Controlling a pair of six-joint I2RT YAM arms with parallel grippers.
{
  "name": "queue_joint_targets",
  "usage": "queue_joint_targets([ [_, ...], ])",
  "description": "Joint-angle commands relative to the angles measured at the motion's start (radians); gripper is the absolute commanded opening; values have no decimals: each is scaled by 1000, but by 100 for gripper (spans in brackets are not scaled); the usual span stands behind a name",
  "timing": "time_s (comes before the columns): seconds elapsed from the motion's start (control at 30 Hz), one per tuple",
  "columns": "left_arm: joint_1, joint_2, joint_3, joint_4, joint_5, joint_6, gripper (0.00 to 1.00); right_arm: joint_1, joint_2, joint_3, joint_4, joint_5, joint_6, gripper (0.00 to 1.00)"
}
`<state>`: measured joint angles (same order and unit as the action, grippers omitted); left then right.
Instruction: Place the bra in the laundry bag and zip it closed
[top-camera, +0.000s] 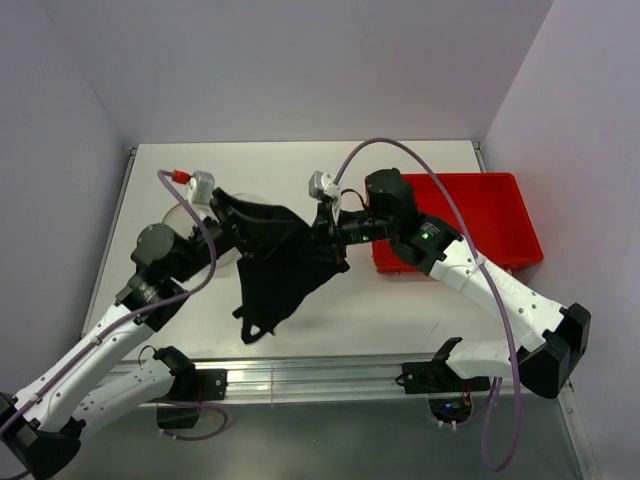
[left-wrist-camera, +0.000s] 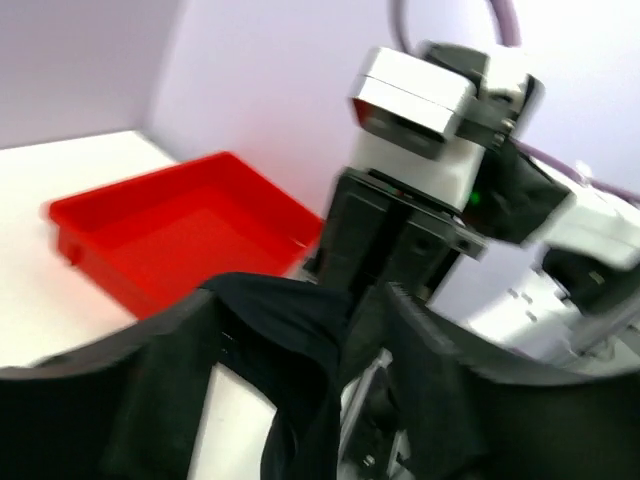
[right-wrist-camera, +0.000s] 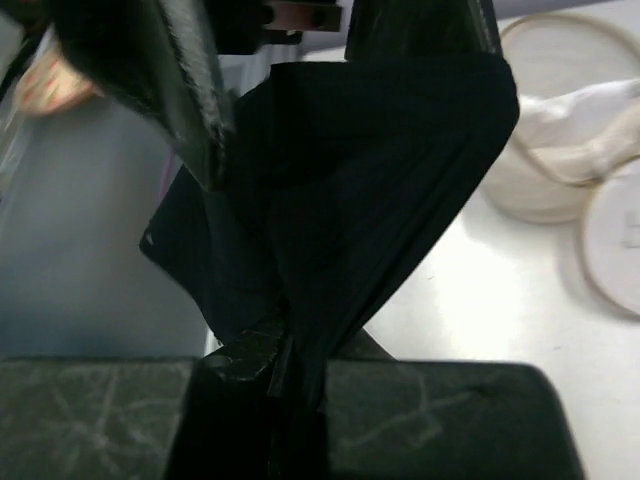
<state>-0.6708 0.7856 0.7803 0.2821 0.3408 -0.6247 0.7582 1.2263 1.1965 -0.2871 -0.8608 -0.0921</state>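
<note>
- White mesh bag (right-wrist-camera: 545, 170): stands on the table (top-camera: 400, 310) at the left, partly under the left arm's wrist. Its mouth is open. The round lid (right-wrist-camera: 615, 240) lies flat just beside it, unzipped.
- Inside the bag: only white folds of mesh show. No black cloth is in it.
- Left gripper (top-camera: 225, 208): above the bag's right edge, pointing toward the right arm. Its fingers stand apart. The bra's upper left corner is draped across them; no pinch on the cloth is seen.
- Bra (top-camera: 280, 265): black, outside the bag and just right of it. It is spread in the air between the two grippers. Its upper edge runs from one gripper to the other, and the rest hangs toward the near edge of the table. Whether the lowest strap touches the table cannot be told.
- Right gripper (right-wrist-camera: 270, 365): at the bra's upper right corner, facing the left gripper. Its fingers are pressed together, with a fold of the black cloth clamped between them.
- Red bin (top-camera: 470, 215): on the table at the far right, behind the right arm, apart from the bra and the bag.
</note>
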Motion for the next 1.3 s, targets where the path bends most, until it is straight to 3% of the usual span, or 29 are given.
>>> queue_joint_targets([
  [0.0, 72, 73, 170, -114, -262, 31, 76, -36, -36, -8, 152, 69, 122, 0],
  [0.07, 155, 166, 322, -231, -295, 33, 77, -60, -27, 8, 178, 91, 181, 0],
  [0.13, 218, 196, 376, -384, -335, 22, 75, -100, -4, 31, 189, 117, 232, 0],
  [0.17, 306, 201, 379, -417, -368, -2, 75, -111, 8, 55, 198, 134, 248, 0],
  [0.23, 400, 185, 347, -497, -423, -59, 70, -132, 51, 80, 232, 131, 288, 0],
  [0.27, 509, 161, 292, -514, -421, -76, 69, -134, 70, 106, 246, 131, 296, 0],
  [0.4, 741, 95, 114, -561, -362, -127, 58, -132, 217, 207, 317, 97, 360, 0],
  [0.47, 822, 69, 21, -589, -330, -141, 57, -126, 290, 277, 331, 97, 370, 0],
  [0.57, 875, 29, -78, -592, -336, -158, 59, -114, 352, 354, 338, 100, 377, 0],
  [0.77, 878, 50, -164, -506, -349, -188, 61, -88, 484, 486, 396, 106, 436, 0],
  [0.87, 881, 113, -180, -468, -298, -205, 46, -71, 550, 554, 422, 109, 476, 0],
  [1.0, 879, 113, -233, -385, -197, -227, 0, -40, 637, 646, 395, 154, 479, 0],
  [1.27, 834, 47, -323, -207, 50, -339, 0, -31, 613, 641, 329, 210, 445, 0],
])
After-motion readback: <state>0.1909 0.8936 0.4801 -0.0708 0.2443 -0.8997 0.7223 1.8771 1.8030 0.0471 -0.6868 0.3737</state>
